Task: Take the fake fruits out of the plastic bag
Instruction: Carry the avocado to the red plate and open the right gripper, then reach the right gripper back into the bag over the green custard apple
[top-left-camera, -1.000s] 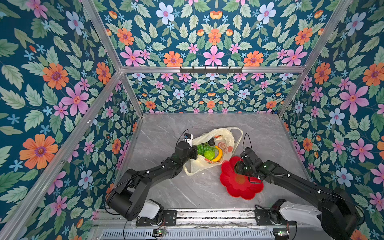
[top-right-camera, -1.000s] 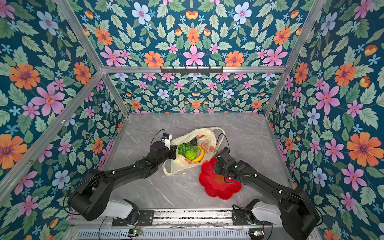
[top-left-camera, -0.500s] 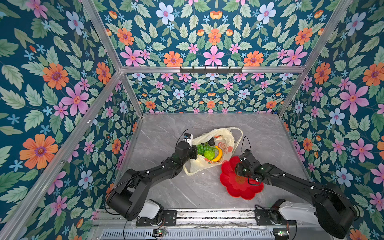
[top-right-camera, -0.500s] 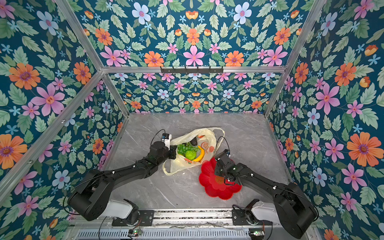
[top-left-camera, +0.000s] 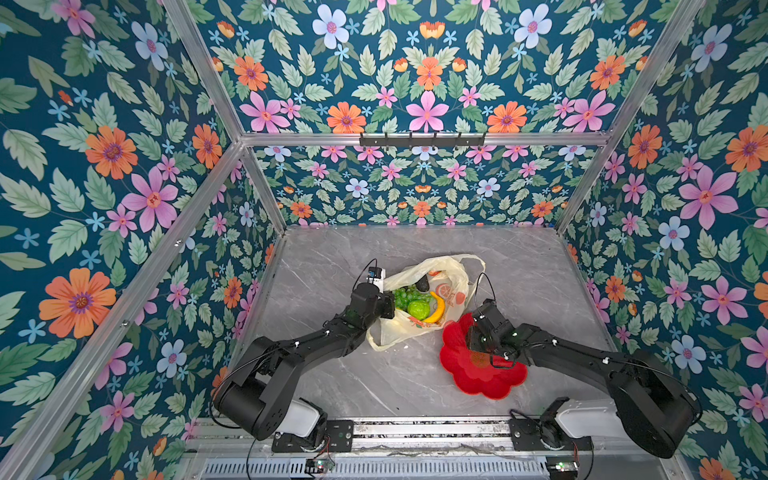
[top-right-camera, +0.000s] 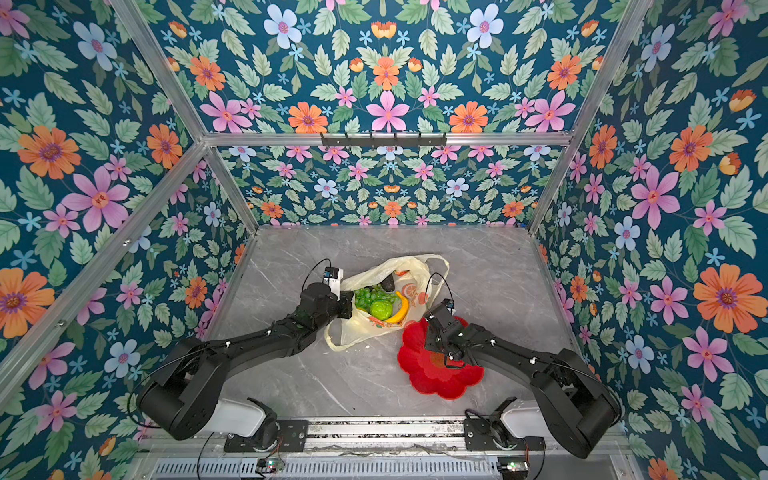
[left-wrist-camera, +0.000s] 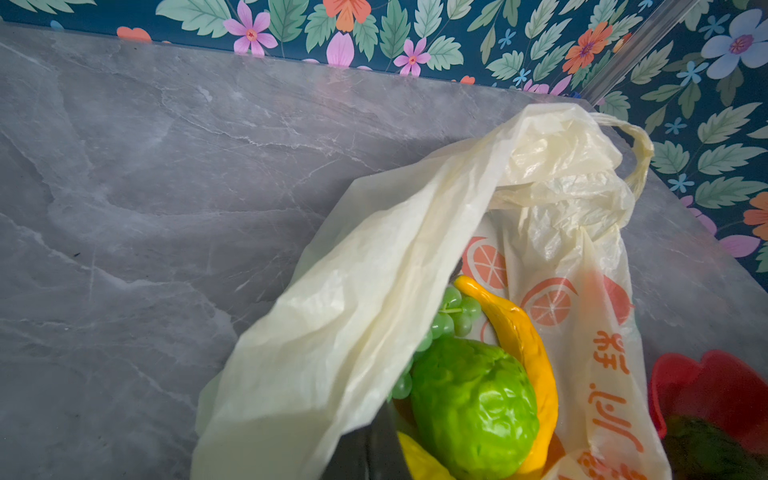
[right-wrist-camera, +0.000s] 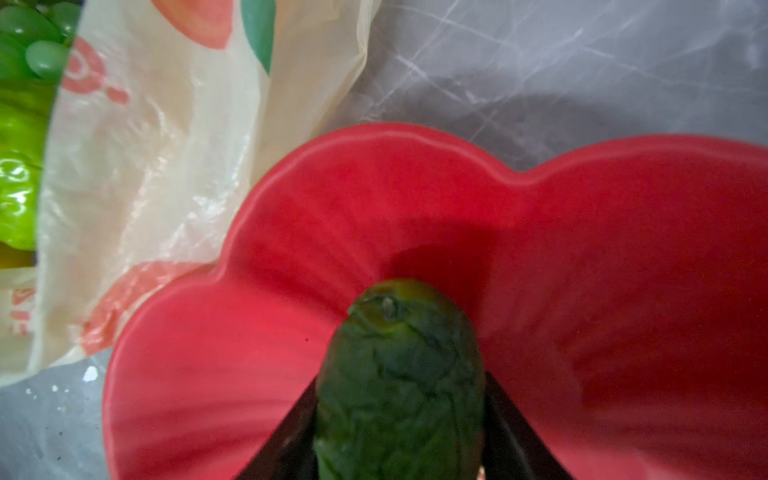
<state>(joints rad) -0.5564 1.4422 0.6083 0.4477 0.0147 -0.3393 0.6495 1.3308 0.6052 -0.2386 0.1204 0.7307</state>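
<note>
The plastic bag (top-left-camera: 386, 336) lies open on the grey worktop (top-left-camera: 332, 257), its mouth facing up. The left hand (top-left-camera: 388, 305) is at the bag's left rim, closed tight with the thin film pinched between its fingers. In the left wrist view the film rises in a broad fold from beside the fruit toward the camera.

Inside the bag, in both top views, are a green grape bunch (top-left-camera: 405, 296), a bumpy green fruit (top-right-camera: 381, 309) just in front of it, a yellow banana (top-left-camera: 438, 307) curved along the fruit's right side, and a dark avocado (top-left-camera: 422, 284) at the back.

A red flower-shaped plate (top-left-camera: 482, 380) sits against the bag's front right corner. The right hand (right-wrist-camera: 401, 415) is low over this plate, part open. A second avocado (right-wrist-camera: 399, 353) stands between its fingers (right-wrist-camera: 511, 436), which lie against its two sides, stem end pointing toward the bag.
</note>
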